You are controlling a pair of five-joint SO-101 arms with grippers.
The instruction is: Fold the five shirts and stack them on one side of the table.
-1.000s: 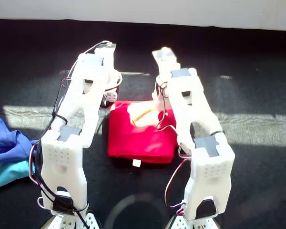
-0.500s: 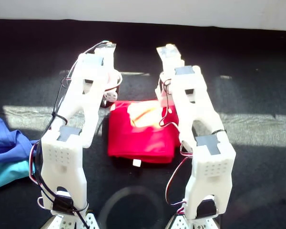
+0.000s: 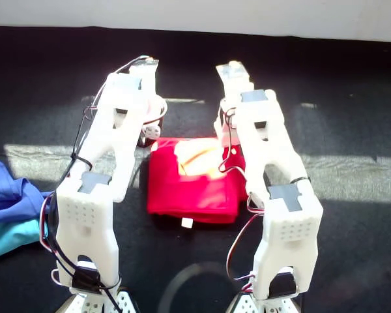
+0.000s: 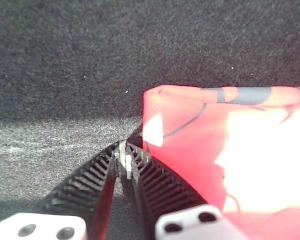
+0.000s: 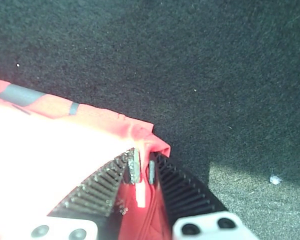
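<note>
From above, the red shirt (image 3: pixel 192 186) lies folded on the dark surface (image 3: pixel 339 130), between the left arm (image 3: pixel 107 156) and the right arm (image 3: pixel 267 156). Its far edge runs across from one arm to the other. Both wrists cover the far corners, so the grip there is hard to read from this angle. A blue heap (image 3: pixel 6 195), likely more shirts, sits well off to the left arm's outer side and is cut by the frame.

At the left wrist, the left tool (image 4: pixel 125 162) has its jaws drawn nearly together, tips down on the surface. The shirt's corner lies just beside them, toward the other arm. No cloth shows between the jaws, so it seems to hold nothing.

At the right wrist, the right tool (image 5: pixel 141 172) is closed to a slit with red cloth in the gap. The shirt's corner puckers up just ahead of the tips, so it looks pinched. The right arm therefore seems better placed for the next move. Glare washes out much of the cloth.
</note>
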